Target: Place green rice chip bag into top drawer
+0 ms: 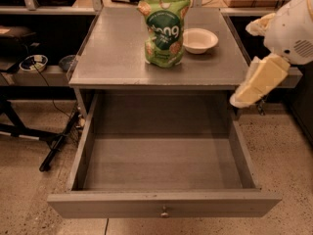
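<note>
The green rice chip bag (164, 31) stands upright on the grey tabletop (117, 53), toward the front and a little right of centre. Below the tabletop the top drawer (164, 204) is pulled fully out, with a small round knob in the middle of its front panel and nothing inside. My arm comes in from the right edge, and the gripper (242, 98) hangs beside the table's right front corner, above the drawer's right wall. It is well apart from the bag and holds nothing that I can see.
A small white bowl (198, 39) sits just right of the bag. Dark shelves with cables and a small dish (33, 62) line the left side. A black stand leg (58, 143) lies on the speckled floor left of the drawer.
</note>
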Controlling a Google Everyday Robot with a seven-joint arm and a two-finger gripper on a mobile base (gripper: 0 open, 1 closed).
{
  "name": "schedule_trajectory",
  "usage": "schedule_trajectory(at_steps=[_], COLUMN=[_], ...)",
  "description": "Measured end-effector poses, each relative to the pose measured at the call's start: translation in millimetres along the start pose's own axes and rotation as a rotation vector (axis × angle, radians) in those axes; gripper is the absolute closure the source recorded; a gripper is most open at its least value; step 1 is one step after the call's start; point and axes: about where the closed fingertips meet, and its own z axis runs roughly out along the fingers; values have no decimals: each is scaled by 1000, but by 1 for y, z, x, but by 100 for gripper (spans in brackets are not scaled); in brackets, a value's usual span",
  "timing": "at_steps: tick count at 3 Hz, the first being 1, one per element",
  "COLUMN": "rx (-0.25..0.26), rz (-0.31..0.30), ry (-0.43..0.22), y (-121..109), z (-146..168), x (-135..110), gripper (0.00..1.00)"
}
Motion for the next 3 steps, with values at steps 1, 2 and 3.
schedule_trajectory(at_steps=[1,2,3], rx=[51,51,53], rz=[82,84,95], ry=[-11,-20,-70], y=[-17,-17,-22], z=[10,10,13], x=[-13,-13,-10], gripper=[0,0,0])
